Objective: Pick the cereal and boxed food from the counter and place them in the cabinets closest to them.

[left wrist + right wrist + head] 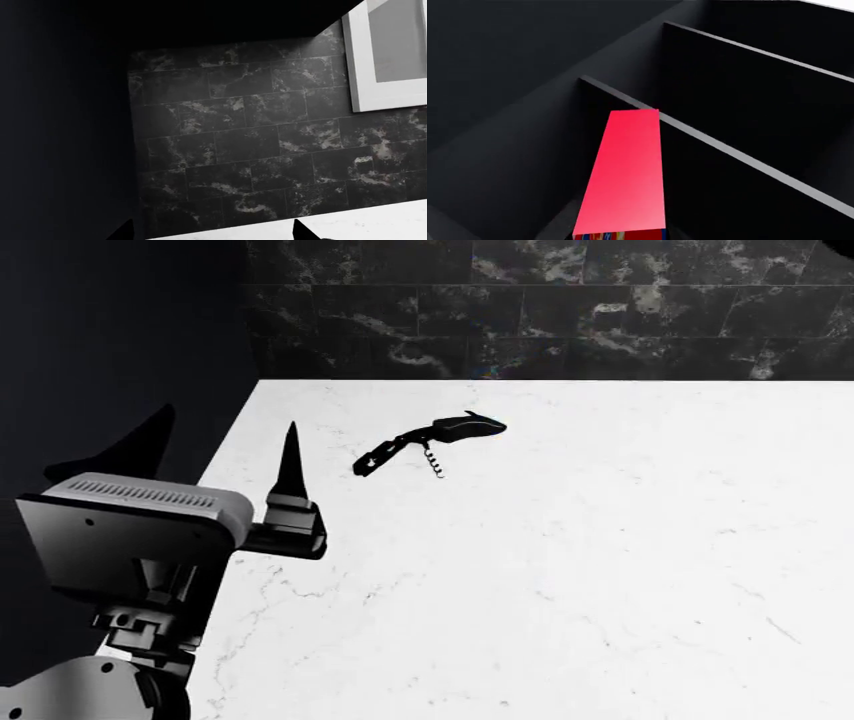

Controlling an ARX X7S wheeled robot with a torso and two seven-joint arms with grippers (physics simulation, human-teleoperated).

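Note:
The boxed food (pixel 627 170), red along its top with a coloured label at its near end, sticks out straight ahead of my right wrist camera into a dark cabinet (pixel 740 115). It hangs above a shelf edge, and my right gripper, whose fingers barely show, is shut on it. My left gripper (pixel 220 445) stands open and empty over the left end of the white counter (pixel 561 570), its fingertips (pixel 300 231) pointing at the dark tiled wall. The cereal is out of view.
A black corkscrew (pixel 430 443) lies on the counter near the back wall. Dark marble tiles (pixel 253 135) back the counter, with a white frame (pixel 357 60) set in them. Dark shelf boards (pixel 747 50) cross the cabinet.

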